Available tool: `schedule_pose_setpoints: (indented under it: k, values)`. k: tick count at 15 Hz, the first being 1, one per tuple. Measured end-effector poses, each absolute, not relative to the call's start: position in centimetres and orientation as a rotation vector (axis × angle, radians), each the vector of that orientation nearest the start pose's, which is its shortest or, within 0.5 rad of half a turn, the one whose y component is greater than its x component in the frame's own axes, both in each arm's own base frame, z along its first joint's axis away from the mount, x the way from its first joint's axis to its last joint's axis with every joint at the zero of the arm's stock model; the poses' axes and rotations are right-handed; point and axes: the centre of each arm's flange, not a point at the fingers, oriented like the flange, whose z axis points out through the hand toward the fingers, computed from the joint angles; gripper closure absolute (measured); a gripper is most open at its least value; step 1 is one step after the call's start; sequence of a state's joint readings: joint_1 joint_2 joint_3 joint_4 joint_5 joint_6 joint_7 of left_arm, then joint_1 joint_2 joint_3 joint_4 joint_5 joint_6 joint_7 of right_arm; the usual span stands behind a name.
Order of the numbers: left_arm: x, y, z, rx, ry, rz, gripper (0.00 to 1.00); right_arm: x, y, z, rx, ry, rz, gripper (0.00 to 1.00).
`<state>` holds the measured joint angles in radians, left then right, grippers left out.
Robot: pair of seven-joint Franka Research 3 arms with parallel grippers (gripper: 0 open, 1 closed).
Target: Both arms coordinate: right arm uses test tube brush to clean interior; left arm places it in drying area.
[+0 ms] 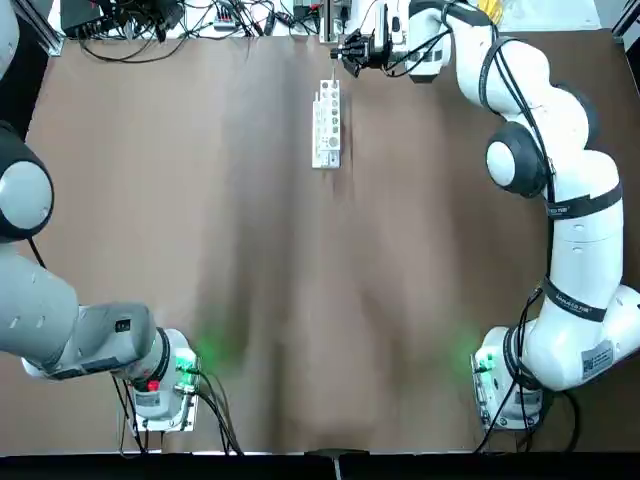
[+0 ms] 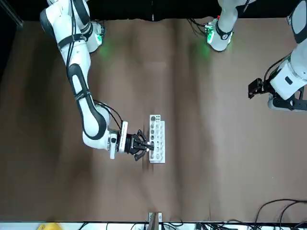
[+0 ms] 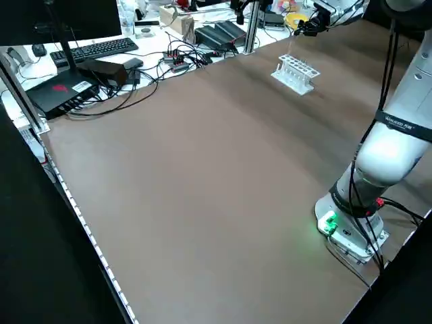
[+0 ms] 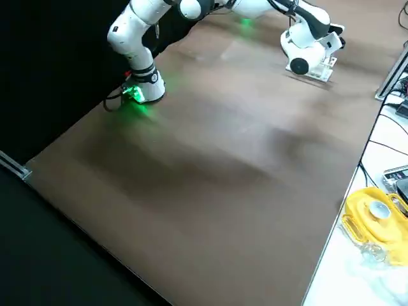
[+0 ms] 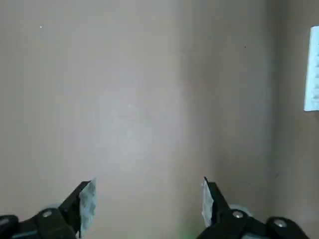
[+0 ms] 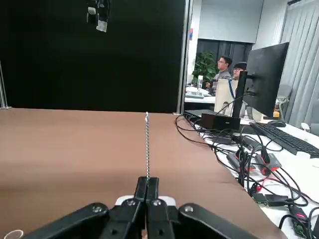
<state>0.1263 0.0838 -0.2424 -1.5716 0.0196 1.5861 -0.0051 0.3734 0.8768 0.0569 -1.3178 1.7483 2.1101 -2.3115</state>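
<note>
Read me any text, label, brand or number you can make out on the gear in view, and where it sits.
"FRANKA RESEARCH 3": black band low on the left arm, left side view.
Right arm's plate near its base, top view: too small to read.
Label on the black box beside the monitor: too small to read.
Keyboard keys: too small to read.
White rack: no readable text.

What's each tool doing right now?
Left tool: open, empty, over the table's left side.
Right tool: closed on the brush, by the rack.
</note>
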Motion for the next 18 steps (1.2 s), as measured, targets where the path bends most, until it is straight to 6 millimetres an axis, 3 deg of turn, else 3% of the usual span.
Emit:
schedule_pose_setpoints:
  k: [4, 12, 18]
  values:
    - [57.5, -6.3, 57.8, -3.131, 0.184, 0.108, 0.00, 68.9, 35.0, 26.0, -1.353, -1.322, -1.317, 0.98]
    - [57.4, -7.4, 57.8, -3.128, 0.220, 0.109, 0.00, 69.2, 35.2, 32.7, -1.263, -1.281, -1.333, 0.97]
    - [57.4, -7.8, 57.7, -3.128, 0.234, 0.112, 0.00, 69.5, 34.2, 35.5, -1.247, -1.248, -1.331, 0.97]
